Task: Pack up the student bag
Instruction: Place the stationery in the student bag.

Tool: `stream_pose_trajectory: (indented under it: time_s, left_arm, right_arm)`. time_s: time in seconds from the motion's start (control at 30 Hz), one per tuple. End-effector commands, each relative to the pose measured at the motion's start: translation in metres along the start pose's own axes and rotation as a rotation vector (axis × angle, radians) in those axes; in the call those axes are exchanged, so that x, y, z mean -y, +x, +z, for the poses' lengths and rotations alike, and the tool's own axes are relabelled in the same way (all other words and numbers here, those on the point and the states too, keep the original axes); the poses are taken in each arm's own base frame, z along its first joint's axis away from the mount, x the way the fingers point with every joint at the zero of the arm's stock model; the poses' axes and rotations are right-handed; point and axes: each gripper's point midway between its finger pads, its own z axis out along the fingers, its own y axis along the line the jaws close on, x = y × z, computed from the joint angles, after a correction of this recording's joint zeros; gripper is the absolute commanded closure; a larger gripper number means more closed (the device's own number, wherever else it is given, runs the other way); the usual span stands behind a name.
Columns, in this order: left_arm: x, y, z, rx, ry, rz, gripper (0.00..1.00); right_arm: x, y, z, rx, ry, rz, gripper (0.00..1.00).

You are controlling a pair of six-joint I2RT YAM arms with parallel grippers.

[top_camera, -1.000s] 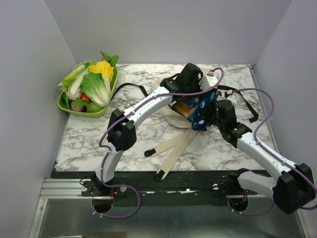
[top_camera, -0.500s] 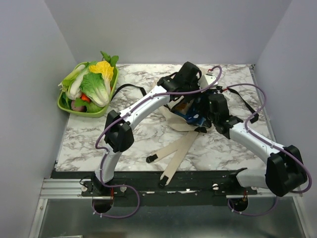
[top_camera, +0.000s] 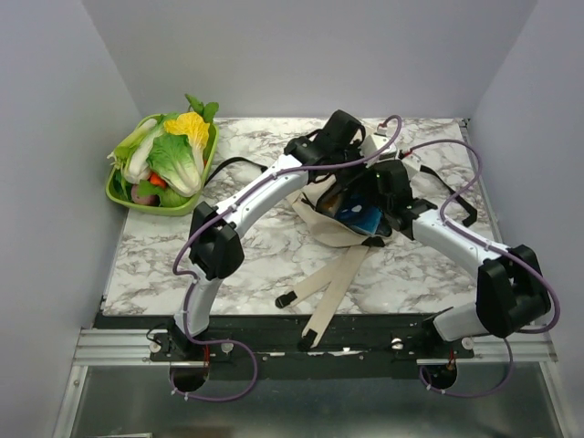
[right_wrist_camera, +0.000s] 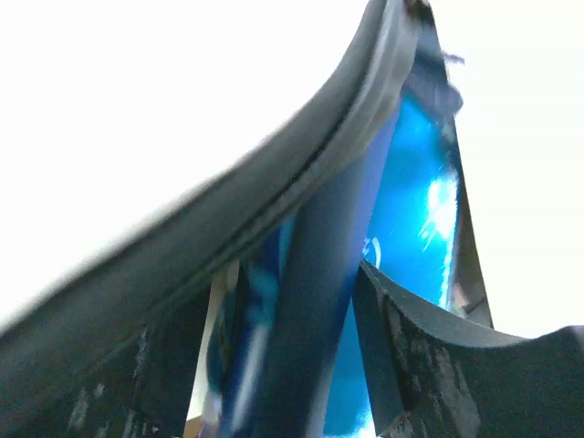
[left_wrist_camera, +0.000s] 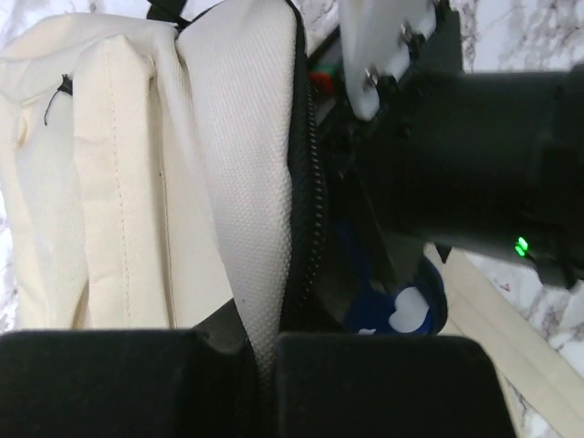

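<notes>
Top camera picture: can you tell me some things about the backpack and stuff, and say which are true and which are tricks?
1. The green tray holds vegetables. True.
2. The student bag sits right next to that tray. False: it lies right of centre, well apart from it.
3. The left gripper pinches the bag's cloth. True.
4. The blue pencil case lies in the tray. False: it is at the bag's opening.
5. The bag's long straps point at the far wall. False: they trail toward the near edge.
</notes>
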Motion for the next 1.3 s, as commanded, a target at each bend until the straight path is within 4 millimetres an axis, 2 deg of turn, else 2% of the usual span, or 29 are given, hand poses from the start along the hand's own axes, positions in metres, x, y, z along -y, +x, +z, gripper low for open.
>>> stream_pose_trajectory:
  time_s: [0.0,0.07,0.13,0.17,0.2,0.27,0.37,0.4,0.5,0.57,0.63,0.67,0.7,0.8,0.87,1.0,1.1,1.23,1.27]
  left_arm:
    - [0.051,-0.055,-0.052,0.142,0.172,0.006,1.0]
    - [0.05,-0.05,-0.05,0.132,0.168,-0.001,1.0]
    - [0.045,-0.047,-0.047,0.131,0.161,-0.009,1.0]
    - [0.044,-0.045,-0.046,0.125,0.16,-0.015,1.0]
    - [0.044,-0.044,-0.045,0.124,0.161,-0.017,1.0]
    - [0.041,-0.04,-0.043,0.116,0.159,-0.025,1.0]
    - [0.04,-0.037,-0.043,0.11,0.156,-0.028,1.0]
    - [0.04,-0.037,-0.043,0.107,0.156,-0.029,1.0]
    - [0.039,-0.035,-0.043,0.103,0.151,-0.021,1.0]
    - [0.039,-0.029,-0.042,0.09,0.146,-0.017,1.0]
    - [0.039,-0.026,-0.039,0.082,0.147,-0.018,1.0]
    - [0.04,-0.024,-0.038,0.078,0.152,-0.02,1.0]
    - [0.04,-0.023,-0.038,0.073,0.152,-0.022,1.0]
    - [0.038,-0.024,-0.038,0.075,0.145,-0.021,1.0]
    - [0.036,-0.025,-0.039,0.076,0.138,-0.017,1.0]
    - [0.035,-0.024,-0.041,0.07,0.131,-0.011,1.0]
    - [0.034,-0.018,-0.04,0.06,0.131,-0.014,1.0]
    - [0.031,-0.013,-0.036,0.053,0.125,-0.015,1.0]
    - [0.03,-0.011,-0.035,0.051,0.127,-0.019,1.0]
  right_arm:
    - [0.006,-0.046,0.005,0.188,0.093,-0.02,0.24]
    - [0.019,-0.048,-0.007,0.192,0.132,-0.038,0.17]
    - [0.022,-0.046,-0.018,0.179,0.117,-0.05,0.13]
    - [0.029,-0.037,-0.022,0.151,0.118,-0.065,0.12]
    - [0.027,-0.041,-0.035,0.161,0.086,-0.054,0.11]
    - [0.027,-0.032,-0.045,0.131,0.038,-0.038,0.11]
    - [0.047,-0.013,-0.06,0.108,0.032,-0.003,0.12]
    - [0.063,0.001,-0.061,0.085,0.065,0.0,0.12]
    - [0.081,0.016,-0.075,0.073,0.066,0.034,0.12]
    - [0.107,0.04,-0.081,0.022,0.129,0.046,0.11]
    - [0.126,0.055,-0.083,-0.005,0.206,0.09,0.1]
    - [0.144,0.071,-0.085,-0.051,0.277,0.084,0.09]
    - [0.149,0.075,-0.086,-0.063,0.304,0.098,0.09]
    - [0.158,0.095,-0.083,-0.135,0.359,0.115,0.09]
    - [0.155,0.102,-0.079,-0.167,0.357,0.126,0.1]
    - [0.167,0.12,-0.077,-0.22,0.42,0.143,0.12]
    - [0.168,0.114,-0.086,-0.18,0.4,0.171,0.13]
    - [0.133,0.06,-0.105,-0.001,0.169,0.177,0.12]
    - [0.118,0.042,-0.113,0.054,0.079,0.168,0.12]
